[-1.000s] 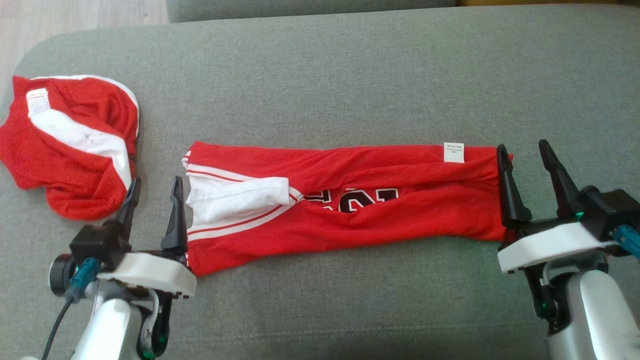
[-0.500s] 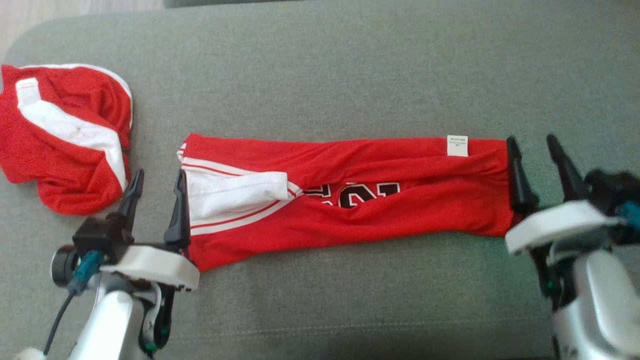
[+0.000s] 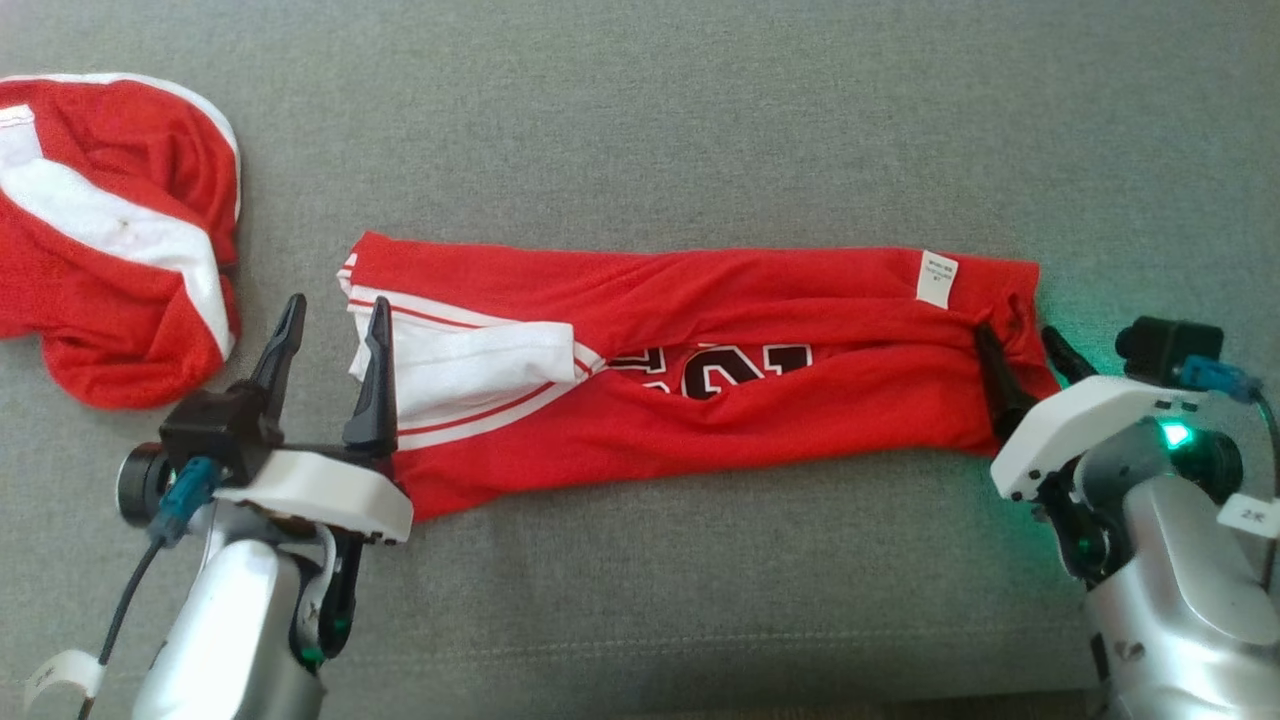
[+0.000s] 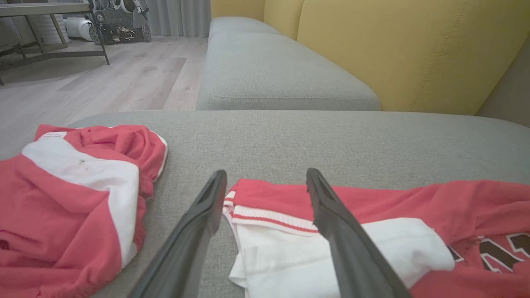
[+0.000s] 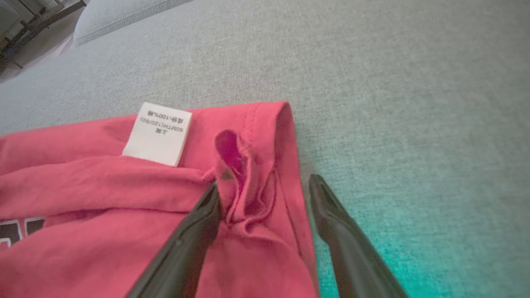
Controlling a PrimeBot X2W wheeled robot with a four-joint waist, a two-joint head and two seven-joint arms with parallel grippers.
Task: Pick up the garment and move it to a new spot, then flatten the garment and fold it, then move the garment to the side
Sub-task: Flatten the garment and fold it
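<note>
Garment: red white-trimmed mesh jersey (image 3: pixel 800 420), long folded strip.
Left gripper (image 3: pixel 337 305): spread wide, empty, astride white end.
Right gripper (image 3: pixel 1014 335): spread wide, empty, astride bunched hem.

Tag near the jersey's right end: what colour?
The tag is white with dark print, clearest in the right wrist view.

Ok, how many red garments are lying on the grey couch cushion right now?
2. One long folded jersey lies across the middle of the cushion. One bunched red-and-white garment lies apart from it at the cushion's left end. More could be hidden beneath the folds.
</note>
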